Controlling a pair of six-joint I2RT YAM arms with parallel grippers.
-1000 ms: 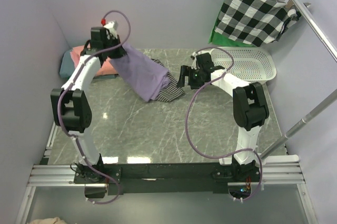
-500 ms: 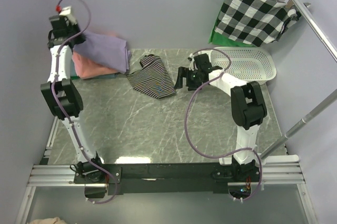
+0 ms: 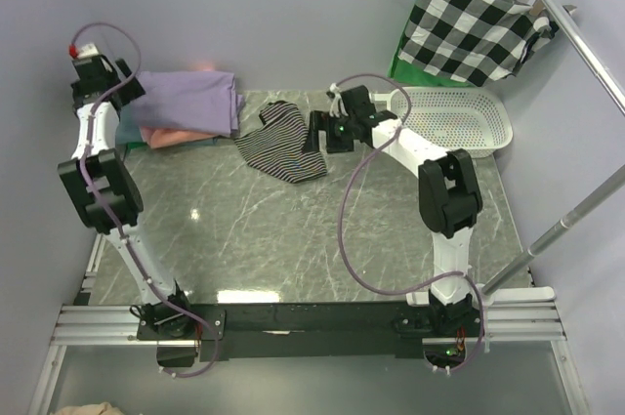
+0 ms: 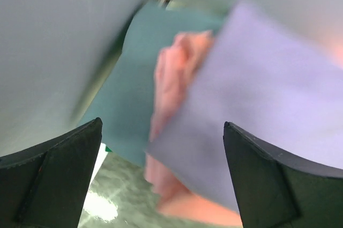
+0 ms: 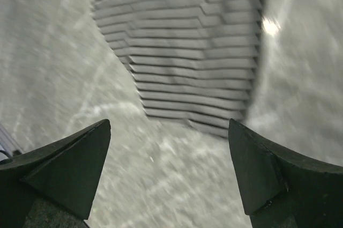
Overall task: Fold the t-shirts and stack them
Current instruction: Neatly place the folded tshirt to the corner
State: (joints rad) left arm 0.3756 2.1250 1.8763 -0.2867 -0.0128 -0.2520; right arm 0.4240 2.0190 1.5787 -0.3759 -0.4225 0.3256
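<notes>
We saw left hand (image 4: 162,127) spread, 10 o'clock | lavender t-shirt (image 3: 190,101) atop salmon t-shirt (image 4: 174,72) | right hand (image 5: 169,124) spread over striped cloth (image 3: 283,142)

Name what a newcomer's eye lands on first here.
First, the stack in the far left corner: the lavender t-shirt lies on the salmon-pink one, with the left gripper open over it. Next come the striped garment lying loose mid-table, the open right gripper beside it, and the checked cloth hanging at the far right.
</notes>
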